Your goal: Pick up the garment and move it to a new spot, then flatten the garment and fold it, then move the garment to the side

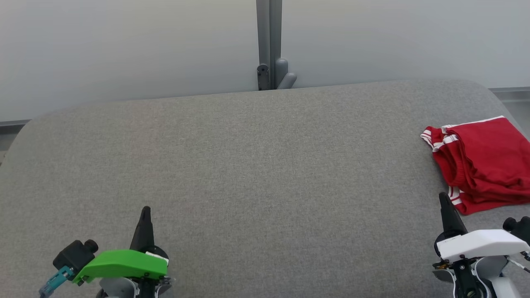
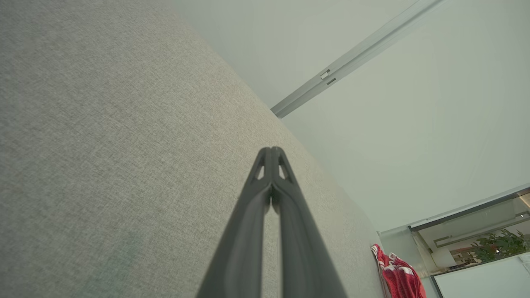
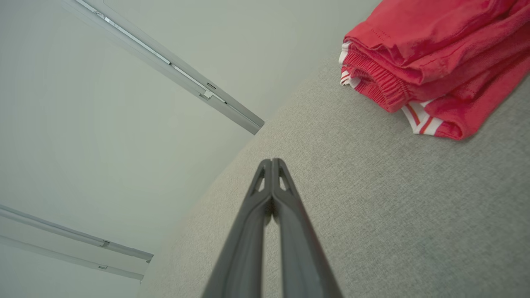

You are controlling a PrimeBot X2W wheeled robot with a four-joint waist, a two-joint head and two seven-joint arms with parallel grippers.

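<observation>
The garment [image 1: 484,163] is a red pair of shorts with white stripes, lying folded in a compact stack at the right edge of the grey table [image 1: 248,165]. It also shows in the right wrist view [image 3: 434,62] and, small, in the left wrist view [image 2: 399,275]. My right gripper [image 1: 443,196] stands shut and empty just in front of the garment's near left corner, apart from it. My left gripper [image 1: 145,210] is shut and empty at the lower left, far from the garment. In each wrist view the fingertips [image 2: 271,151] [image 3: 271,161] meet over bare cloth.
A pale wall with a grey upright post [image 1: 269,45] rises behind the table's far edge. A window with a green plant [image 2: 497,246] lies beyond the table's end. The table's corners are rounded.
</observation>
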